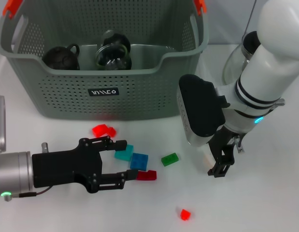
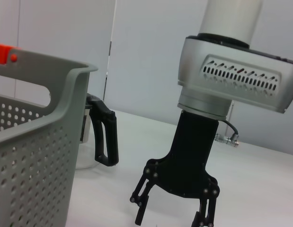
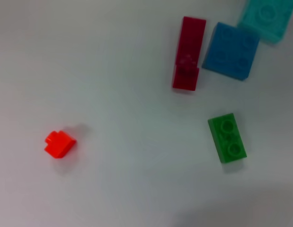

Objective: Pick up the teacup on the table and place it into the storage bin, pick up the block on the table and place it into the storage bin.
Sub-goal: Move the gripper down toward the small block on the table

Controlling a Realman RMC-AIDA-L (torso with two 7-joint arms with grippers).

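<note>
Left gripper open around teal block, beside blue block. Right gripper open, empty, near green block. Bin behind.

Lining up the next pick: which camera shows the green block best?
The right wrist view: the green block lies unobstructed from straight above, both studs visible, apart from its neighbours. The head view shows it smaller, between the left tool and right tool. The left wrist view misses it.

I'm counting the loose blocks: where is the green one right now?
In the head view the green block lies on the white table, right of the blue block, between the left gripper and right gripper, before the storage bin.
</note>
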